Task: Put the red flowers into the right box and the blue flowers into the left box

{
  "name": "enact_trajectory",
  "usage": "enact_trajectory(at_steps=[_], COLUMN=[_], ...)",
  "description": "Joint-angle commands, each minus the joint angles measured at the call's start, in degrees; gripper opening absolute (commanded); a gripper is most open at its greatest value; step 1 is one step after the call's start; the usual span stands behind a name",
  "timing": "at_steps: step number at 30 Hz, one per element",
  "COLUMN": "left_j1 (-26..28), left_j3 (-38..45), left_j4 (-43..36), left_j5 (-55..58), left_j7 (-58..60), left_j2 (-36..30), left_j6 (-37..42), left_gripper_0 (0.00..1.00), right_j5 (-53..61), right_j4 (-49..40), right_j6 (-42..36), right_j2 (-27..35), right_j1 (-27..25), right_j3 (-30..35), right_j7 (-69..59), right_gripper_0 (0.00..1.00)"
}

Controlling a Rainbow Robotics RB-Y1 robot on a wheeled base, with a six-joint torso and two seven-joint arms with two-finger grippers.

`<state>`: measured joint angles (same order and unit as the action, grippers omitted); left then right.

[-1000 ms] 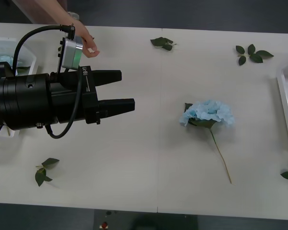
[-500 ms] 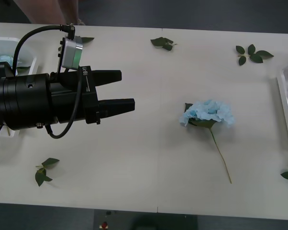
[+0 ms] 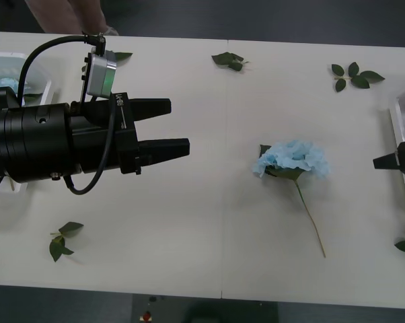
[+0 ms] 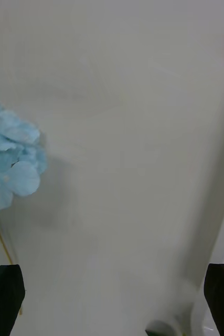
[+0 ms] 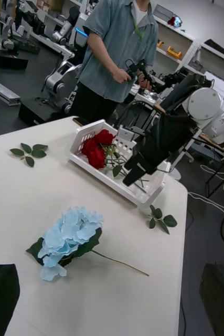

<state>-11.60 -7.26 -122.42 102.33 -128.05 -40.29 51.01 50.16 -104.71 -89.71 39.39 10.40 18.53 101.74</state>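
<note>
Lying flat on white table: ruffled pale-blue flower (image 3: 293, 158); left gripper (image 3: 169, 134), right gripper (image 5: 135, 170) both spread, empty.

Even, soft overhead light falls on the table (image 3: 209, 202). The blue flower (image 4: 9, 157) casts a faint shadow and looks perhaps slightly blurred close up.

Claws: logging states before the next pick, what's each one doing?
Left claw: open, holding nothing.
Right claw: open, holding nothing.
</note>
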Motion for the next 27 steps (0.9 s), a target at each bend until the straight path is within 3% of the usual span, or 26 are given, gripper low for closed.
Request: enact_trajectory(at_steps=[1, 16, 27], left_j1=[-0.7, -0.7, -0.7], left_j3=[0.58, 0.58, 0.58], left_j4=[-1.33, -1.33, -1.33], left_j5=[0.24, 0.24, 0.24], left_j7=[-4.32, -4.32, -4.32], left_j2=[-1.37, -1.37, -1.37], left_j6=[-0.3, -0.3, -0.3], left_gripper_0=[1.0, 1.0, 1.0], right_j5=[-0.42, -9.82, -12.2], right_j4=[-4.72, -7.53, -3.75], right_j6=[-0.03, 7.89, 10.79], right_j2=[-1.07, -4.41, -6.43], right_j1=[-0.29, -2.67, -3.02], right_j3=[-3.15, -20.81, -25.65], right_j7=[-1.02, -1.19, -0.93], right_gripper_0=[1.0, 1.0, 1.0])
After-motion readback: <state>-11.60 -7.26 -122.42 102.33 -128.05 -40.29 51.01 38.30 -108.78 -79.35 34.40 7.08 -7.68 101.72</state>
